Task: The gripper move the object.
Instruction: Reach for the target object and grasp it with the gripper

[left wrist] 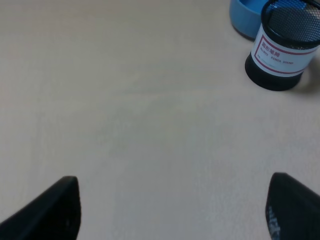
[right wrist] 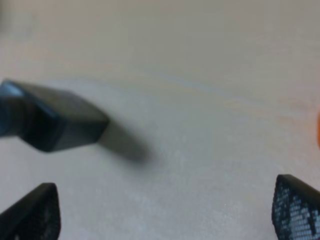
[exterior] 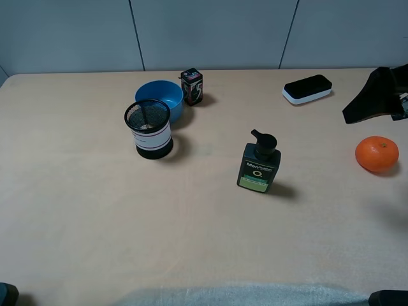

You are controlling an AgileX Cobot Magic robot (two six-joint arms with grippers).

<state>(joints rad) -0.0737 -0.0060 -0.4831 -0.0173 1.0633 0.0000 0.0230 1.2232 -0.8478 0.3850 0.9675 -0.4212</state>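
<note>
Pump bottle (exterior: 258,162) stands upright on the tabletop (exterior: 95,217), right of centre, mid-depth. Long axis vertical, pump nozzle pointing left and a bit far, label facing the near side. It touches nothing.

Right arm (exterior: 373,95) enters at the far right edge. The bottle lies to its left and nearer, so this looks like the arm for the job. The left arm is barely in the overhead view. The bottle shows in the right wrist view.

Right claw (right wrist: 165,215): fingers apart, nothing between them, over bare tabletop. A blurred dark block (right wrist: 55,122) sits ahead of it, the bottle. Left claw (left wrist: 170,215): fingers apart too, holding nothing.

Containers:
- Blue bowl (exterior: 162,95), far left of centre, nothing visible inside.
- Mesh cup (exterior: 148,129), just near-left of the bowl, looks to be touching it or nearly so. Nothing seen in it.

Other items:
- Small box (exterior: 192,86), just right of the bowl.
- Eraser (exterior: 307,88), far right.
- Orange (exterior: 377,153), right of the bottle, well apart from it, on the near side of the right arm.

Likely reach is leftward and nearward, passing on the far side of the orange, with a side grasp on the bottle body.
</note>
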